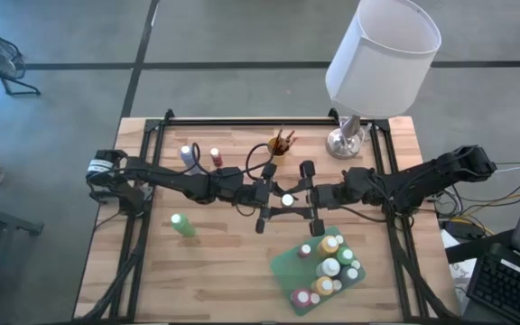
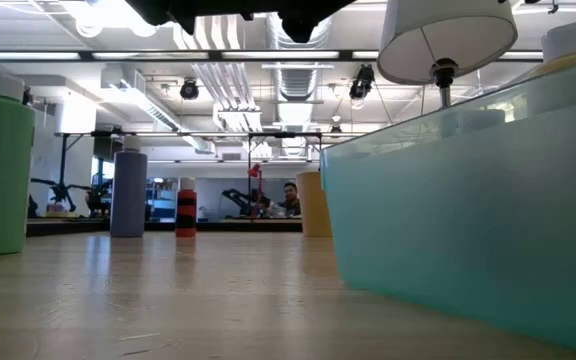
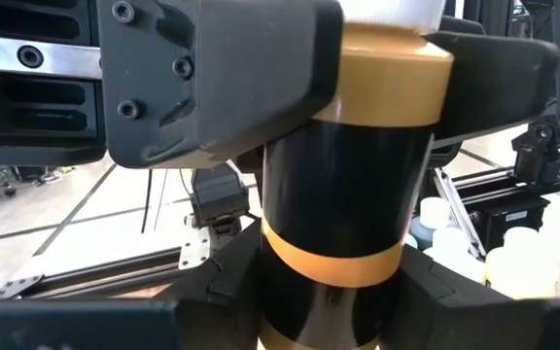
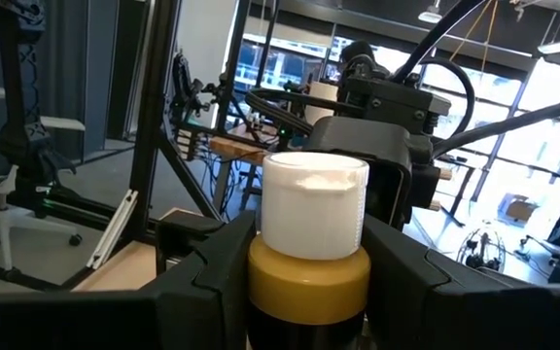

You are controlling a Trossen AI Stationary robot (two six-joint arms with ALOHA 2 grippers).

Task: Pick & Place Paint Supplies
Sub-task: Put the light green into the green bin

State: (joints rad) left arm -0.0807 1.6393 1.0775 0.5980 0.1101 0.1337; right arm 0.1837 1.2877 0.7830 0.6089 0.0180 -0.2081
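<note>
A paint bottle (image 1: 287, 199) with a white cap, yellow-gold paint and a black label hangs upright above the table's middle. Both arms reach it level: my left gripper (image 1: 280, 199) from the table's left, my right gripper (image 1: 295, 198) from the right, each shut on it. In the left wrist view my own fingers flank the bottle's lower body (image 3: 343, 243), with the right gripper's fingers higher up. The right wrist view shows the cap (image 4: 314, 204) above my right fingers. My left gripper pinches the bottle's lower body (image 3: 270, 282) between its two fingers, coming level from the table's left. The bottle stands upright and is lifted clear of the table. My right gripper pinches the bottle at its yellow shoulder (image 4: 309, 282), just under the white cap, between its two fingers. The fingers come level from the table's right, above the left gripper's hold. The bottle stays upright.
A green tray (image 1: 289, 264) with several bottles lies at the near right. A green bottle (image 1: 183, 226) stands near left, two small bottles (image 1: 201, 155) far left, a cup of brushes (image 1: 281, 144) far middle, and a white-shaded lamp (image 1: 382, 54) far right.
</note>
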